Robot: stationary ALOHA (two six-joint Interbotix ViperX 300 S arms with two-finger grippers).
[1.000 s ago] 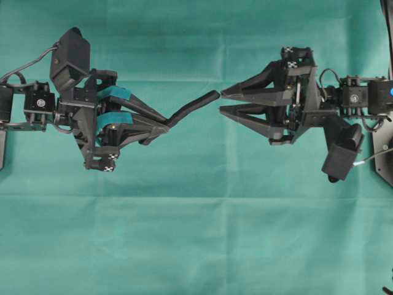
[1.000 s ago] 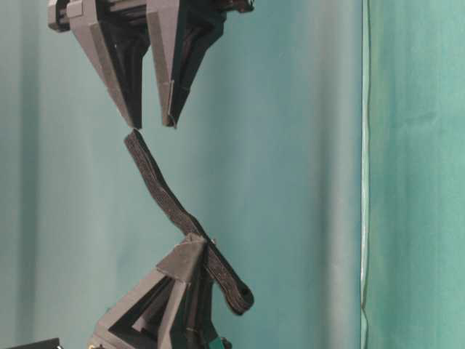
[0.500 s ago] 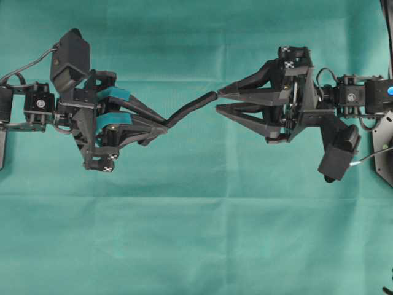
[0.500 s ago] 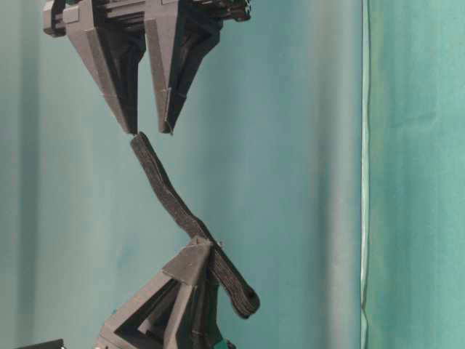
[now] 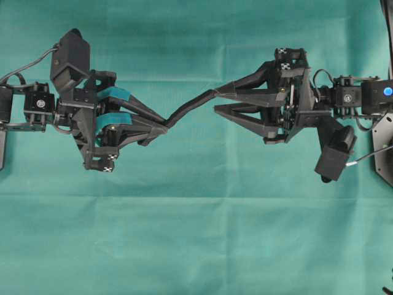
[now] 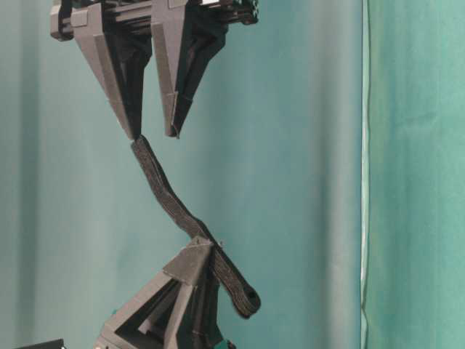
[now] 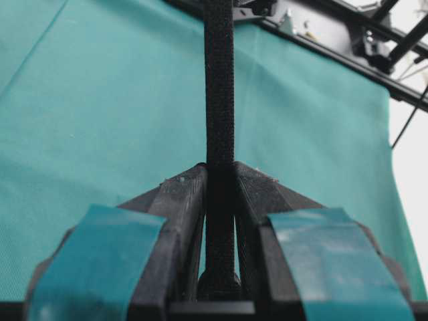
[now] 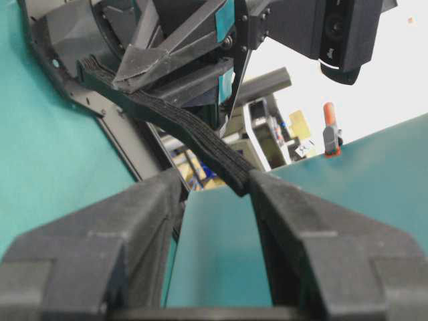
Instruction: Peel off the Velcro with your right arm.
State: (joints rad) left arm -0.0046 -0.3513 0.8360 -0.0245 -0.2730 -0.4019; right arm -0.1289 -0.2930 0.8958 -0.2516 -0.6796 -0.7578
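Note:
The Velcro (image 5: 190, 106) is a thin black strip stretched in the air between the two arms. My left gripper (image 5: 164, 126), the one with teal tape, is shut on its lower part (image 7: 219, 100), and the knobbed end (image 6: 243, 294) sticks out behind the fingers. The right arm's gripper (image 5: 217, 101) has plain dark fingers and stands open. The strip's free end (image 8: 200, 137) touches the inner tip of one of its fingers (image 8: 264, 184), while the other finger stays apart from it. In the table-level view the right gripper (image 6: 154, 134) hangs just above the strip's tip.
A teal cloth (image 5: 196, 233) covers the table under both arms. A dark base plate (image 5: 387, 153) sits at the right edge. Beyond the table in the right wrist view stands cluttered equipment (image 8: 294, 127).
The right gripper has moved left up to the Velcro's free end, and its jaws have narrowed a little. The left gripper and its hold have not changed.

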